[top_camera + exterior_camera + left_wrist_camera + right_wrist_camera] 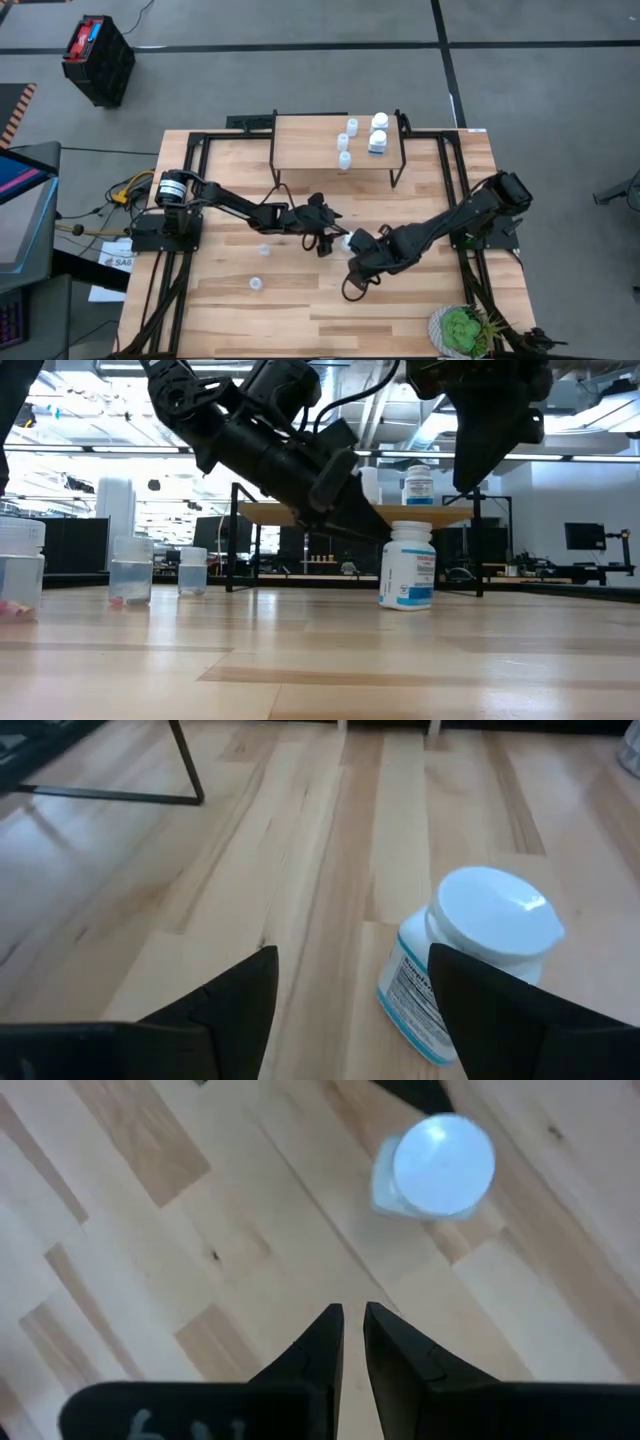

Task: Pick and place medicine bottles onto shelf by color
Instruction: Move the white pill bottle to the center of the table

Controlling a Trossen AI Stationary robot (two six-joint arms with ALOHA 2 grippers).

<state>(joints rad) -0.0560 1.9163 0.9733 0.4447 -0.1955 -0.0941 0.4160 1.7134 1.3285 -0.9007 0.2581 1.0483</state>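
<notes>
A white medicine bottle (pixel 347 240) with a white cap and a blue-edged label stands upright on the table (pixel 420 300), also seen in the low view (pixel 408 565). My left gripper (pixel 333 240) is open and low beside it. In the left wrist view the bottle (pixel 470 955) stands partly behind one finger (pixel 480 1005), not in the gap (pixel 352 952). My right gripper (pixel 353 1312) is nearly shut and empty, above and just near of the bottle (pixel 435 1165). The shelf (pixel 310 145) holds three pale-blue bottles (pixel 345 143) and two white ones (pixel 379 132). My left gripper comes in slanting down from the table's left. One finger (pixel 480 1005) stands right against the white bottle's side below the cap (pixel 415 970). I cannot tell whether it touches. The bottle stands upright on its base.
Three pale-blue bottles (pixel 264 250) (pixel 256 284) stand on the table's left half; they show at the left of the low view (pixel 130 570). A green potted plant (pixel 462 330) sits at the near right corner. The shelf's black legs (pixel 395 178) stand far of the grippers.
</notes>
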